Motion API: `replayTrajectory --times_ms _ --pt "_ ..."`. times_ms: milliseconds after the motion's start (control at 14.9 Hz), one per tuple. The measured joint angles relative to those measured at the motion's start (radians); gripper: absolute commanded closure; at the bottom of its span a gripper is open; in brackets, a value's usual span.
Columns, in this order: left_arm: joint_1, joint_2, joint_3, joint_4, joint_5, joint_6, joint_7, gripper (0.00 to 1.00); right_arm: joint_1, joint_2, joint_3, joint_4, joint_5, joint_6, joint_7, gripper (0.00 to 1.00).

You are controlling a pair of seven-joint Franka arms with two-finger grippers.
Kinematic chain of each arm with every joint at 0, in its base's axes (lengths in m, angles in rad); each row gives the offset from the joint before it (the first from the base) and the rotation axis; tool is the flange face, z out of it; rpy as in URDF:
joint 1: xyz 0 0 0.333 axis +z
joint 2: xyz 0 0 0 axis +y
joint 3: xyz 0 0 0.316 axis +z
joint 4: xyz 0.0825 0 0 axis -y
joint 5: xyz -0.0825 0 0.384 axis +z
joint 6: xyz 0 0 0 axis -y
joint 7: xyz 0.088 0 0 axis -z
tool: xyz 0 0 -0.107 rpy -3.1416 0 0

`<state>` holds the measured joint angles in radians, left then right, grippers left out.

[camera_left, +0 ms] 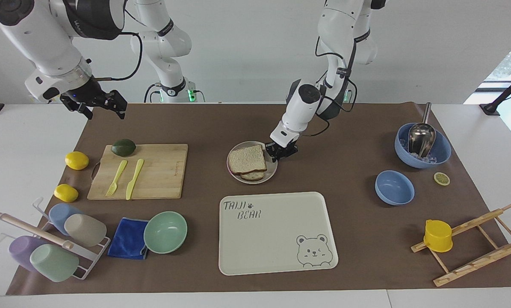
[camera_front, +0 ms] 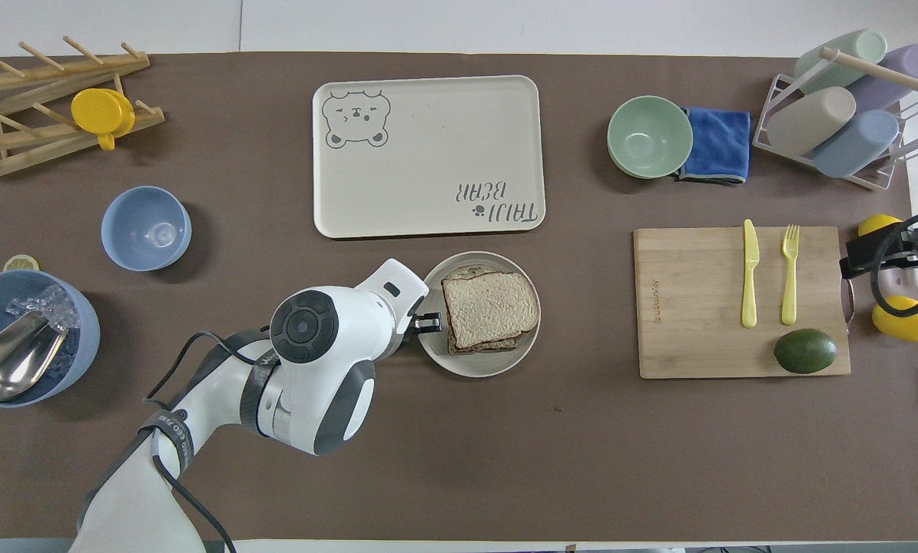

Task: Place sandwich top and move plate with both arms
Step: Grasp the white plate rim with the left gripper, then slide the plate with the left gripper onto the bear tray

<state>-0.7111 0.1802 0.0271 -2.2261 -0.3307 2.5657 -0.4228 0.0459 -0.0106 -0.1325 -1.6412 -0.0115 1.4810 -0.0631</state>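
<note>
A: Where does the plate (camera_left: 272,174) sit, and is the bread on it?

B: Centre of the facing view, just above the cream tray (camera_left: 276,256). The sandwich top (camera_left: 247,159) already lies on the lower slice, slightly askew. The left gripper (camera_left: 277,155) is pinched shut on the plate's rim at its right edge in that view.

A: How would it handle?

B: I'd judge the plate stiff, light and smooth, so a thin rim pinch could slip or let it tip. The bread is soft and loose; any tilt may slide the top slice off. A second hold on the rim at the plate's left edge in that view looks sensible.

A: And the right gripper (camera_left: 93,104)?

B: Upper left of the facing view, raised over the mat's corner, jaws wide and empty, well apart from the plate.

A: Anything in the way?

B: The cutting board (camera_left: 161,171) with its avocado (camera_left: 123,147), fork (camera_left: 116,177) and knife (camera_left: 134,178) lies between that gripper and the plate. The mint bowl (camera_left: 165,232) is clear of the path.
</note>
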Motion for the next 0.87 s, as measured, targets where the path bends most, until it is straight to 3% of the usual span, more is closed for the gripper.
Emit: replayTrajectory --times_ms 469,870 --pt "-0.001 -0.007 0.008 0.016 -0.093 -0.036 -0.002 1.0 0.0 0.0 0.0 0.0 0.0 0.0 0.0 0.0" --pt "0.149 -0.032 0.032 0.247 -0.102 -0.348 -0.009 1.0 0.0 0.0 0.0 0.0 0.0 0.0 0.0 0.0"
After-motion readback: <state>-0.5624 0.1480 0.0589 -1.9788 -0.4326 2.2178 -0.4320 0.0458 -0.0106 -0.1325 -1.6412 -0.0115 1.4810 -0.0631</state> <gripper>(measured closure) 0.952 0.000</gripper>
